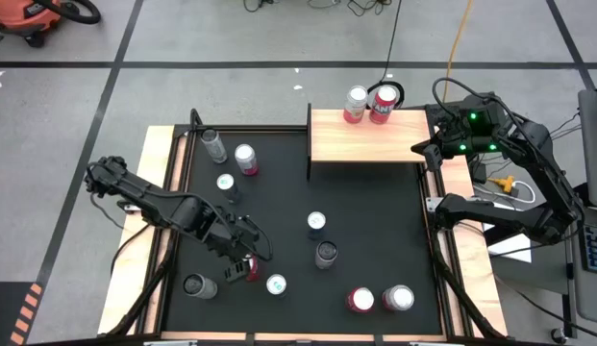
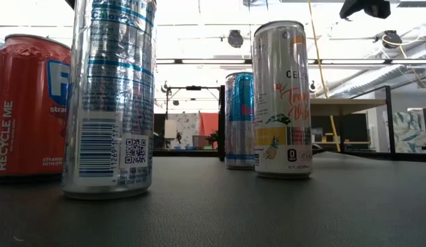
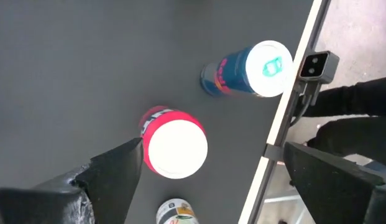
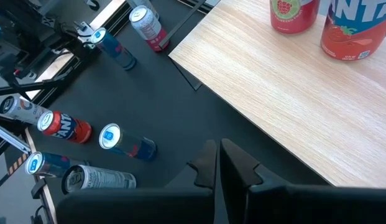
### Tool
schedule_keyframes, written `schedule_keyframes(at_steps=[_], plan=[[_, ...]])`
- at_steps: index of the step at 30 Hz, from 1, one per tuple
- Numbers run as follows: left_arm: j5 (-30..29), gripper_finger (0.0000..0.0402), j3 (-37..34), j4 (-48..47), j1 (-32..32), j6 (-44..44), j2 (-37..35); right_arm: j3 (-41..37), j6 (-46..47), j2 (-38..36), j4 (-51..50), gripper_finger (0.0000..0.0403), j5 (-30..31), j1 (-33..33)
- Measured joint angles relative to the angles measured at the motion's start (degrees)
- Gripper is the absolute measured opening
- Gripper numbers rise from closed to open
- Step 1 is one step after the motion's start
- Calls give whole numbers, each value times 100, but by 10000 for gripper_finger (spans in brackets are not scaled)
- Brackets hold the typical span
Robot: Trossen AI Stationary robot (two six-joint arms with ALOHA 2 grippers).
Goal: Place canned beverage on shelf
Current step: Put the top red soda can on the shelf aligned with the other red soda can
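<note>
While the left gripper point(image 1: 242, 261) gapes around a red can point(image 1: 251, 268), a blue can point(image 1: 276, 284) crowds beside.

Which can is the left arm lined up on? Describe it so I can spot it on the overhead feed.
On the black mat, look toward the overhead view's lower left, where the left end effector hangs open. The red can at its fingers has a pink rim; the neighbouring blue can and silver can do not.
</note>
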Motion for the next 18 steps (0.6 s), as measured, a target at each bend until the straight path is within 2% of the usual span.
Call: schedule_keyframes(at_steps=[7,11,18], plan=[[-47,386,-50,-51,-30,370,0,-1,13,12,2,0,0,0],[-266,386,-50,-124,-32,560,25,0,70,9,0,0,0,0],[-209,386,-56,-138,-69,1098,374,0,186,9,2,0,0,0]])
